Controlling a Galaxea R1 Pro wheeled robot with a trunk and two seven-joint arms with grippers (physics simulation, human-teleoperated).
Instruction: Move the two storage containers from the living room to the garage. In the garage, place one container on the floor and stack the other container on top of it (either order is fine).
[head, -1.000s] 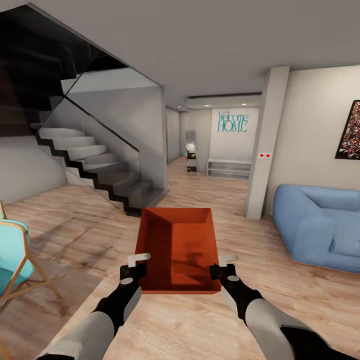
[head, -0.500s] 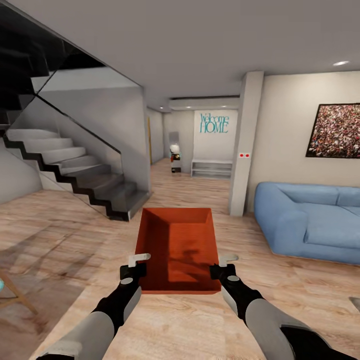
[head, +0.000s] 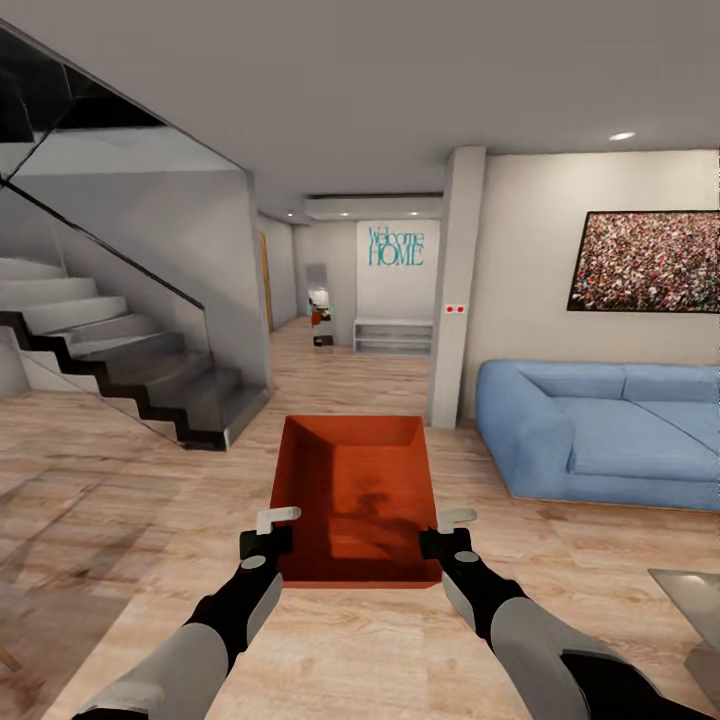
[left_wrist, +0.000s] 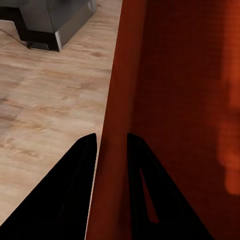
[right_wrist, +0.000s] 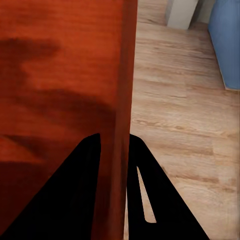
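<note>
Head view: living room with light wood plank floor (head: 120, 480); the blue sofa (head: 600, 435) is taken as landmark. Storage container (head: 357, 497), one item, is held up over the planks on the staircase (head: 130, 360) side of the sofa, nearer the robot than the sofa's front edge, and is carried between both arms. Handling, as judged: a rigid, thin-walled box, probably light, since it is kept level by two narrow pinches alone; the smooth flared walls are likely to be slippery, so hold is best taken on the two long side walls near the rim, one wall per gripper, opposite each other, to prevent tipping. Appearance: plain orange-red, rectangular, open-topped, empty, with walls sloping outward and a flat base carrying soft shadows. Left gripper (head: 277, 528) is closed onto the wall of the container farther from the sofa; in the left wrist view the dark fingers (left_wrist: 82, 165) are seen astride that wall, one outside and one inside, with the container wall (left_wrist: 115, 125) between them. Right gripper (head: 450, 530) is clamped likewise on the wall nearer the sofa; in the right wrist view the fingers (right_wrist: 90, 165) straddle the orange-red edge (right_wrist: 122, 100). A hallway with a "Welcome HOME" sign (head: 396, 246) lies beyond the sofa's far end.
</note>
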